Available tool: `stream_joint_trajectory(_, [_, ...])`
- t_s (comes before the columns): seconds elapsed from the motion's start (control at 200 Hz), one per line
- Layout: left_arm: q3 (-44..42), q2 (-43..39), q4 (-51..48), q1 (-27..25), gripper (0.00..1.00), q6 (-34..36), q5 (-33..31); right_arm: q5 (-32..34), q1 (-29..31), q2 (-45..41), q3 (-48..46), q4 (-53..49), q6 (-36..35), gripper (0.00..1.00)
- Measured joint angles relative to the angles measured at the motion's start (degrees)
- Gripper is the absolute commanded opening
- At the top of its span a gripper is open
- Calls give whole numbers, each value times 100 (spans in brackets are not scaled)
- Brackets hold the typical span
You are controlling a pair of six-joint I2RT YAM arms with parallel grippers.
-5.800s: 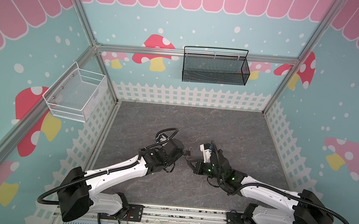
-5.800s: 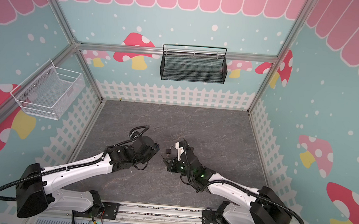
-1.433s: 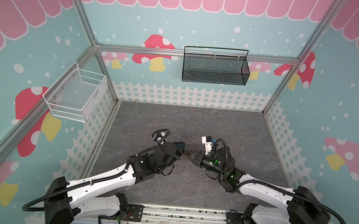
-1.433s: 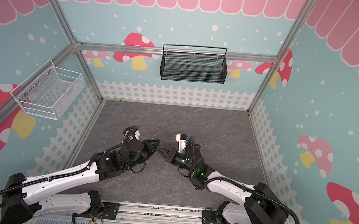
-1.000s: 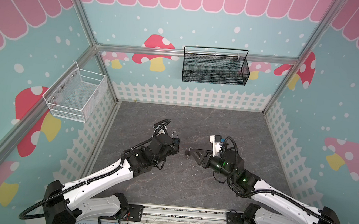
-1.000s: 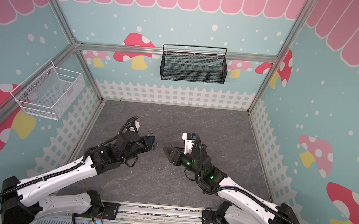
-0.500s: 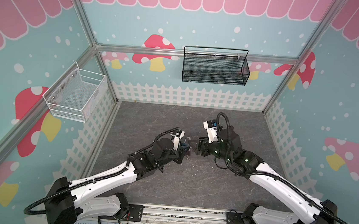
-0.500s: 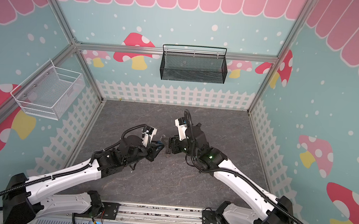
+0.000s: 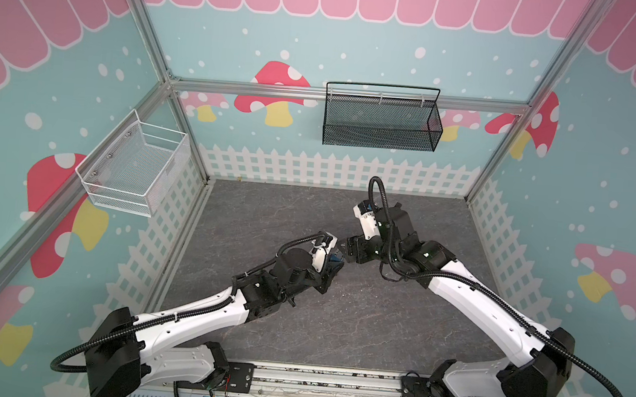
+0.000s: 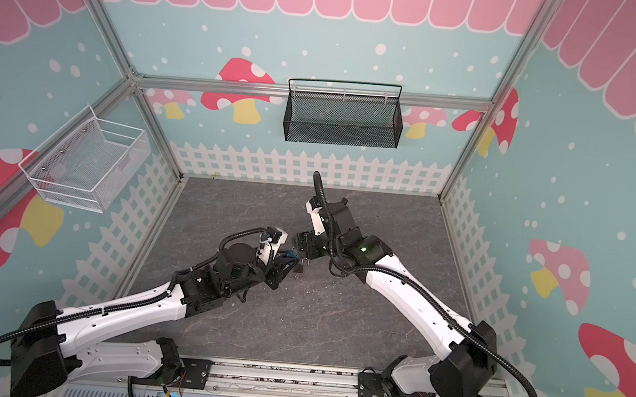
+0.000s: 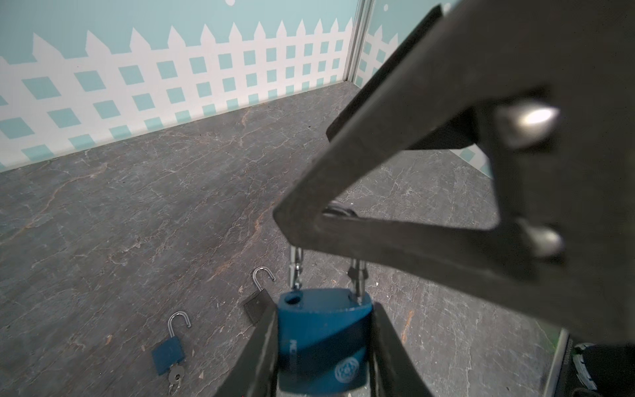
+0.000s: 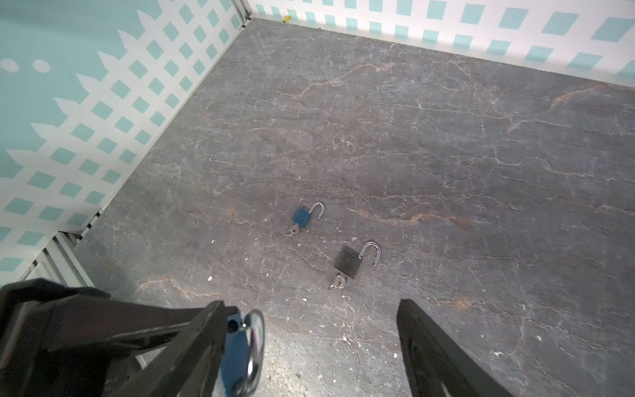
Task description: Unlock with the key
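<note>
While the left claw (image 11: 323, 311) clamps the blue padlock (image 11: 323, 343), the right claw (image 12: 309, 304) gapes empty just beside it.

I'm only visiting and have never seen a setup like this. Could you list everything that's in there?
held padlock: one, blue, shackle popped open, clamped in the left gripper
blue floor padlock: one, blue, lying on the floor, shackle open
black floor padlock: one, black, lying beside the blue one, shackle open
keys: two, silvery, one in each floor padlock
mesh basket: one, black, hung on the back wall
wire basket: one, white, on the left-hand wall
floor: one, grey, marbled
left gripper: one, black, shut on the held padlock
right gripper: one, black, jaws wide open by the held padlock's shackle
</note>
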Motion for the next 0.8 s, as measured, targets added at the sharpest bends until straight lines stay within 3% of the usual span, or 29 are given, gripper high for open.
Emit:
stream_joint_trajectory(0.405, [-186, -2, 133, -26, 0, 133, 2, -20, -247, 404, 496, -629, -299, 83])
stream_joint_trajectory(0.8, [-275, -17, 166, -28, 0, 254, 2, -621, -522, 457, 531, -859, -691, 82])
